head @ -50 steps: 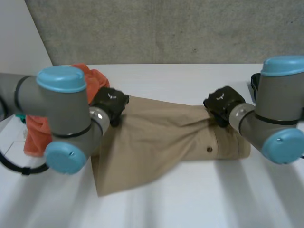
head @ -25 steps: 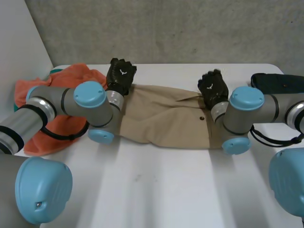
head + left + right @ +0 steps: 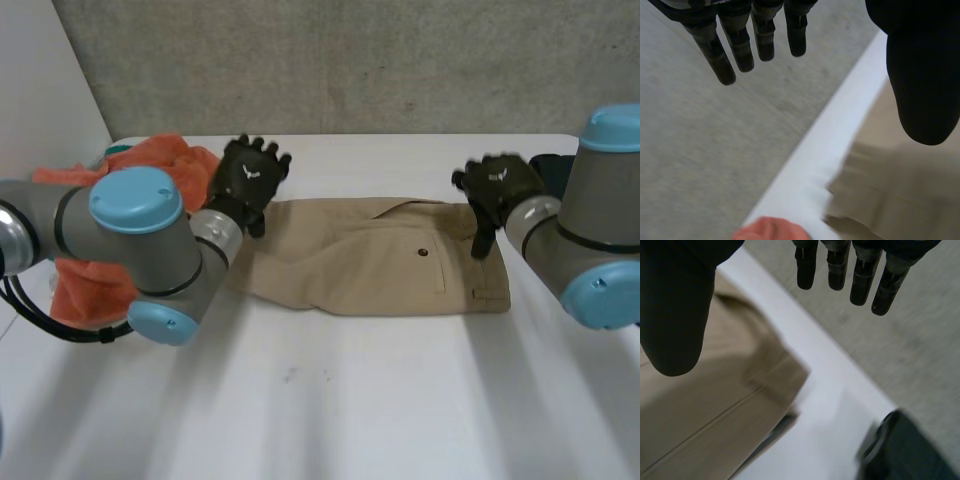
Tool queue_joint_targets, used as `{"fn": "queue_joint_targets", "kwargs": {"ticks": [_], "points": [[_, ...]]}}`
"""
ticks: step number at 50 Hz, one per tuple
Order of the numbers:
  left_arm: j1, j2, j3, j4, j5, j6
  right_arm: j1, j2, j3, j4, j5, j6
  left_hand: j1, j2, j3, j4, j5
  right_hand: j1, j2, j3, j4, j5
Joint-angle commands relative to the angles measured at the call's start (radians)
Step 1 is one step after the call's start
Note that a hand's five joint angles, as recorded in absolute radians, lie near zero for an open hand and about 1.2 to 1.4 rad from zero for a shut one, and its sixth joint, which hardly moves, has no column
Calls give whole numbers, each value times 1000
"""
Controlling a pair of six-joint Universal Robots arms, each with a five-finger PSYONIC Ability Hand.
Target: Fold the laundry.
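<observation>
On the white tabletop [image 3: 330, 400] tan trousers [image 3: 370, 265] lay flat. The left hand [image 3: 247, 180] and right hand [image 3: 497, 188] hovered at opposite ends, fingers [image 3: 742, 47] straight and spread (gripping nothing), cloth under the thumbs.

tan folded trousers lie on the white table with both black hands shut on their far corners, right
No: both hands are open, not shut. The left wrist view shows the left hand with straight fingers clear of the tan folded trousers; the right wrist view shows the same for the right hand.
</observation>
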Motion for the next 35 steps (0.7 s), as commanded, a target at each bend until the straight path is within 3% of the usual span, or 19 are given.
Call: {"fn": "queue_joint_targets", "kwargs": {"ticks": [1,10,15,21,28,35], "points": [[33,-157,147,-41,53,-3,-10,4,73,22,-4,7,99,104,104,105,101,-21,-46,-38,-58,-63],[56,-382,422,-51,76,2,-21,5,111,9,1,5,87,92,92,93,89,-2,-27,-19,-39,-44],[116,-514,647,-51,64,24,-18,4,168,-33,0,5,96,101,101,102,98,97,73,81,61,56],[130,-576,807,-35,64,38,-21,2,243,-100,-23,5,96,101,101,102,98,127,102,111,90,86],[133,-548,751,-35,74,37,-22,2,266,-159,-37,10,73,77,78,79,75,188,164,172,152,147],[122,-364,482,15,71,31,-22,23,256,-218,-37,4,2,7,7,8,4,244,220,228,207,203]]}}
